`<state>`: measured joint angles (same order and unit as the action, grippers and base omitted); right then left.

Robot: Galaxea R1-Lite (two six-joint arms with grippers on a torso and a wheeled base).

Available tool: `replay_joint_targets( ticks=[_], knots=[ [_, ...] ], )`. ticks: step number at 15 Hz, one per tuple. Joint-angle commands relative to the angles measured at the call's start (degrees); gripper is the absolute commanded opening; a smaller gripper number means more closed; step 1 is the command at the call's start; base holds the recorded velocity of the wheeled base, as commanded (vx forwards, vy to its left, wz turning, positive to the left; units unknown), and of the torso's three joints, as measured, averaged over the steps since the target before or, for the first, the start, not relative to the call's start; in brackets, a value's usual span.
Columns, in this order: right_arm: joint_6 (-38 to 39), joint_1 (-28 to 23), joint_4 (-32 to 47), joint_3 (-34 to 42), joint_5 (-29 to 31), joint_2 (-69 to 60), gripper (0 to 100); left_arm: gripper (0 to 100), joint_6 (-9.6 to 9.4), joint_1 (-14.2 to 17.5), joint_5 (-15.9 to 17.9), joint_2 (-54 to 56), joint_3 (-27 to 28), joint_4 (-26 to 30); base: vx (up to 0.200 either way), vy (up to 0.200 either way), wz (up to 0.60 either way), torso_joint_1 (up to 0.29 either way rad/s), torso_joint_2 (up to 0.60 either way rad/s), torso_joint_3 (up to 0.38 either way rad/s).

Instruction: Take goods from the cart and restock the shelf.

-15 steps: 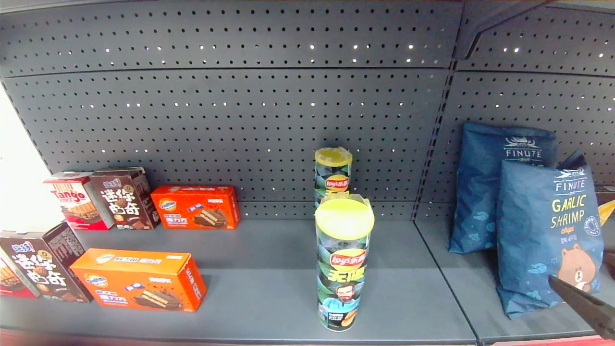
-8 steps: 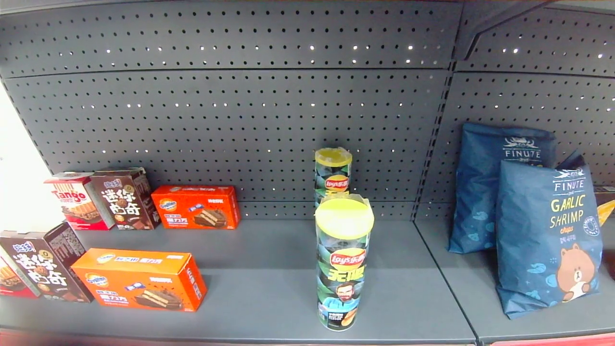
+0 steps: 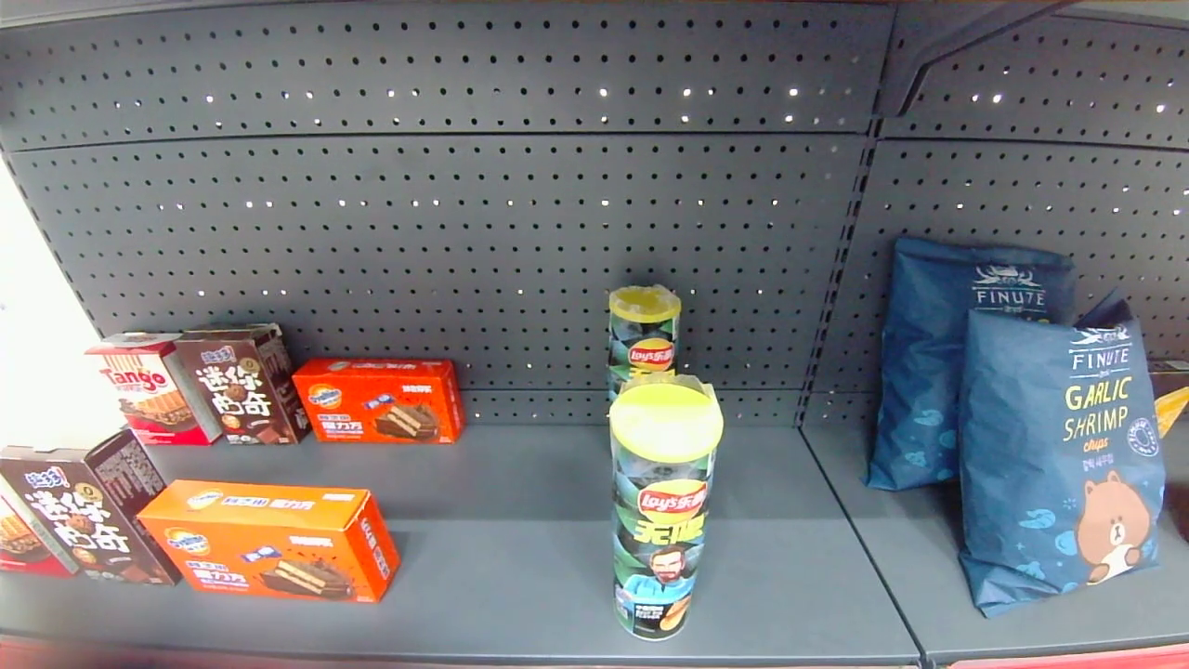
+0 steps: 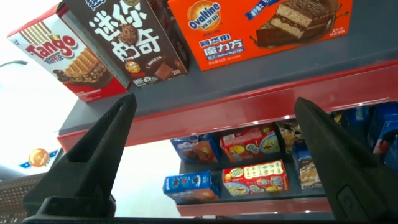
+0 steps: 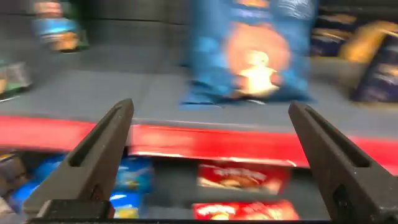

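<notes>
Chips can (image 3: 665,506) stands upright on shelf (image 3: 520,492), lid (image 3: 666,423) up.

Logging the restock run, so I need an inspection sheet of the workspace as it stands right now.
Surface: grey shelf, red front edge.
Job's things: front can and rear can upright, in line; front orange box and rear orange box at left; front blue bag and rear blue bag standing at right.
Clutter: red and brown snack boxes beside the orange boxes.
Tools: left tool open, empty, before the shelf edge by the boxes; right tool open, empty, facing the front blue bag.
Cables: nothing seen.
Surroundings: perforated back panel; lower shelf stocked with boxes.
</notes>
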<state>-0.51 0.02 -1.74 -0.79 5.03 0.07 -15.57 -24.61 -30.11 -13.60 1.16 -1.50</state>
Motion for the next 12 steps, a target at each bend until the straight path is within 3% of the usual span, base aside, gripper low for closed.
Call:
replay_joint_targets(
  ticks=[1, 4, 9, 12],
  knots=[
    [3.68, 0.06, -0.28, 0.27, 8.32, -0.07, 100, 100, -0.08, 0.00, -0.04, -0.02, -0.10, -0.08, 0.000, 0.000, 0.00, 0.000, 0.00, 0.000],
    [0.60, 0.06, -0.10, 0.79, -6.97, -0.07, 100, 100, -0.08, 0.00, -0.04, -0.02, -0.10, -0.08, 0.000, 0.000, 0.00, 0.000, 0.00, 0.000],
    [0.25, 0.06, 1.57, 0.79, -6.88, -0.07, 100, 100, -0.25, 0.35, -0.12, -0.02, -0.02, -0.08, 0.000, 0.000, 0.00, 0.000, 0.00, 0.000],
    [0.25, 0.06, 1.57, 0.79, -6.88, -0.07, 100, 100, 0.89, 0.18, -0.12, 0.07, -0.10, -0.08, 0.000, 0.000, 0.00, 0.000, 0.00, 0.000]
  ],
)
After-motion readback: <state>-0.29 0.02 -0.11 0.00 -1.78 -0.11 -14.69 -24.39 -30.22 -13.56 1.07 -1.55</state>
